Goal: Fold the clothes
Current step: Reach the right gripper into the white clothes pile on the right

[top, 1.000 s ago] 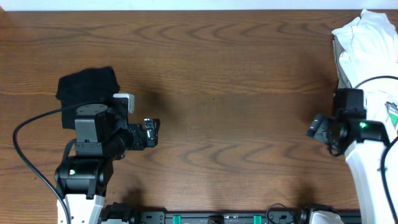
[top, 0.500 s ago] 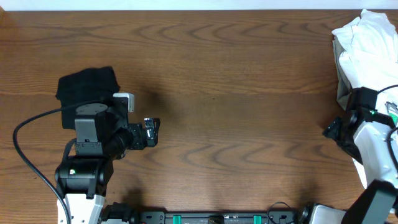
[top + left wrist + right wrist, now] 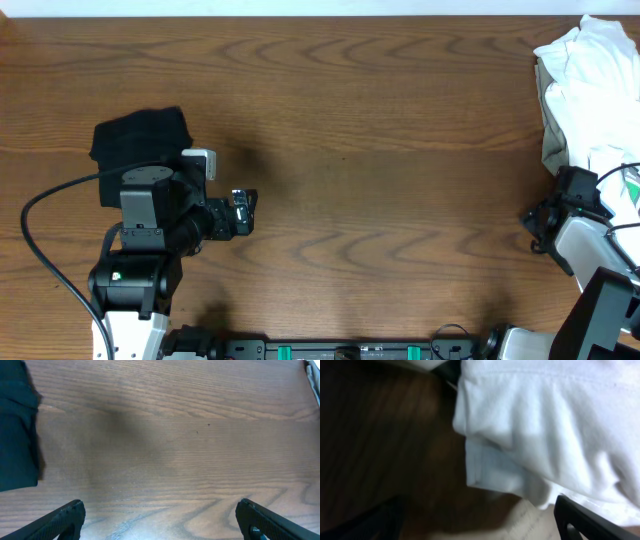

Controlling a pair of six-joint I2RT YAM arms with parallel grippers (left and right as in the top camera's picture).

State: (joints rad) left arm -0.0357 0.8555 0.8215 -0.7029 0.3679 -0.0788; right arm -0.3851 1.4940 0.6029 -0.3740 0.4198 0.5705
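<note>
The clothes lie in two places. A folded black garment [image 3: 140,140] sits at the left, and its edge shows in the left wrist view [image 3: 17,425]. A crumpled pile of white clothes [image 3: 590,80] lies at the far right edge over a beige piece [image 3: 545,110]. My left gripper [image 3: 243,212] is open and empty above bare wood [image 3: 160,515], right of the black garment. My right gripper [image 3: 542,216] is at the lower left side of the white pile. In the right wrist view it is open [image 3: 480,525], with white fabric [image 3: 550,425] and beige fabric [image 3: 535,525] close ahead.
The brown wooden table [image 3: 380,150] spans the view. A black cable [image 3: 40,240] loops beside the left arm's base. The right arm's white body [image 3: 600,260] lies along the right edge. A black rail with green fittings [image 3: 340,350] runs along the front edge.
My right arm has moved right and slightly to the front, toward the table's right edge, closer to the white pile. The left arm and the black garment have not moved.
</note>
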